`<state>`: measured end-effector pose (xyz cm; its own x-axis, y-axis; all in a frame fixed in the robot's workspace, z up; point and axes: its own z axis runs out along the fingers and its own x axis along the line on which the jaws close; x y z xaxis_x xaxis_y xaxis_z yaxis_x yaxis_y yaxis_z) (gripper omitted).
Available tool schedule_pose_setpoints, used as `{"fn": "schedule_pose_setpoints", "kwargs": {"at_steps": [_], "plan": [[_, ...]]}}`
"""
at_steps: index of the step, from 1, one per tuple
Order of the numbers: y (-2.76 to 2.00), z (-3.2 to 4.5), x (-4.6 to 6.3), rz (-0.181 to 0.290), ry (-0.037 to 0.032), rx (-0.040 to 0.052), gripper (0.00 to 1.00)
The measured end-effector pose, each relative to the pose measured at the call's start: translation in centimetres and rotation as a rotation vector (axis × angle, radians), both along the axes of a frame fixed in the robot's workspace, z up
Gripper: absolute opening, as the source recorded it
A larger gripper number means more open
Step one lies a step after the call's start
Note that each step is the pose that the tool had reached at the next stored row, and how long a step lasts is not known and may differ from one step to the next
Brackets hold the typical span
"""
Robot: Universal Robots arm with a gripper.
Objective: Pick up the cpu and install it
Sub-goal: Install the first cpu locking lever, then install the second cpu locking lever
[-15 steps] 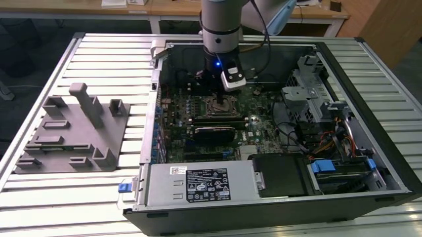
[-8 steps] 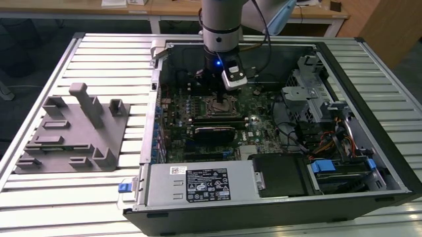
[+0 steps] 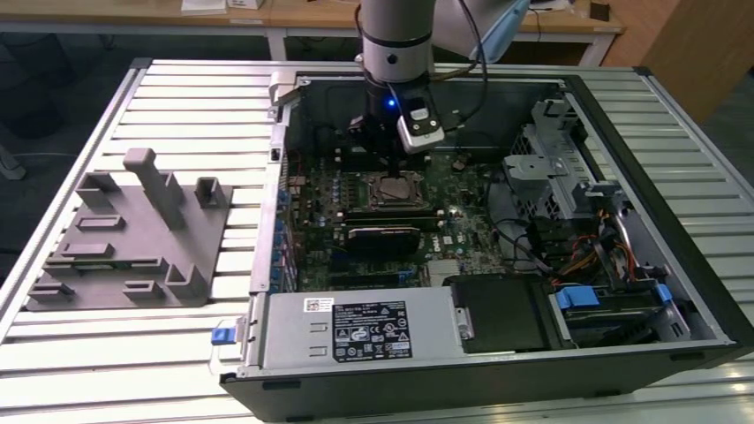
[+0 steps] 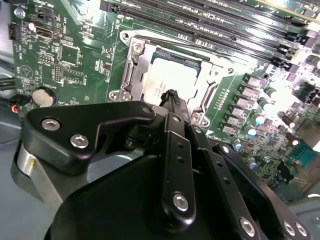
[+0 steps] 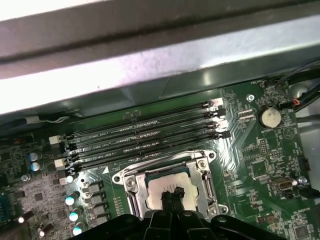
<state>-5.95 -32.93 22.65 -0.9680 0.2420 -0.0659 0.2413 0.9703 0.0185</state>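
**CPU seated in socket, closed gripper directly above it**

The cpu (image 4: 170, 80) lies flat inside the socket frame (image 4: 131, 75) on the motherboard (image 4: 75, 50), pale silver top up. In both wrist views its edges sit square with the frame's metal bracket, with a narrow dark margin visible along the sides that show. The side nearest the arm is covered by the fingers.

The gripper (image 4: 171, 95) stands over the chip with its two black fingers pressed together, nothing between them. In the first wrist view the fingertips (image 5: 172, 192) overlap the near portion of the chip's top; whether they touch it cannot be told.

Taking the chip as clock centre in the exterior view, the cpu (image 3: 394, 186) has the arm (image 3: 398, 35) coming down from 12 o'clock. A black heatsink-like block (image 3: 380, 238) lies at 6 o'clock, close by. The drive cage (image 3: 554, 177) and cable bundle (image 3: 595, 256) stand at 3 to 4 o'clock, well apart. The case wall (image 3: 279, 159) runs at 9 o'clock, with board components between. The power supply (image 3: 353, 331) is at 6 o'clock, farther out.

In the first wrist view the memory slots (image 5: 145, 137) run parallel just beyond the socket, and the coin battery (image 5: 270, 117) sits off to one side, apart.

Outside the case, the grey fixture block (image 3: 130, 238) rests on the slatted table (image 3: 141, 362) at 9 o'clock, well clear.
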Motion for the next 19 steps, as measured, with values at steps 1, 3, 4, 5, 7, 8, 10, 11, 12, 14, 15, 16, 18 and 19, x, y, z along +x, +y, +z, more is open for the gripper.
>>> {"fn": "schedule_pose_setpoints", "kwargs": {"at_steps": [1,3,4,5,7,8,10,11,12,14,15,16,18,19], "plan": [[0.00,0.01,0.00,0.000,-0.0001,0.0002,0.11],[0.00,0.01,0.00,0.000,-0.0002,0.0003,0.11],[0.00,0.08,0.00,0.000,0.0000,0.0001,0.11],[0.00,0.14,0.00,0.000,0.0000,0.0001,0.11],[0.00,0.15,0.00,0.000,0.0000,0.0000,0.11],[0.00,0.15,0.00,0.000,0.0000,0.0000,0.11],[0.00,0.16,0.00,0.000,0.0000,0.0001,0.11],[0.00,0.17,0.00,0.000,0.0000,0.0000,0.11],[0.00,0.17,0.00,0.000,0.0000,0.0001,0.11],[0.00,0.18,0.00,0.000,0.0000,0.0000,0.11],[0.00,0.21,0.00,0.000,0.0002,-0.0002,0.11],[-0.01,0.30,-0.01,0.000,0.0003,-0.0005,0.11],[0.00,0.55,0.00,0.000,0.0000,0.0000,0.11],[0.00,0.73,0.00,0.000,0.0000,0.0000,0.11]]}}
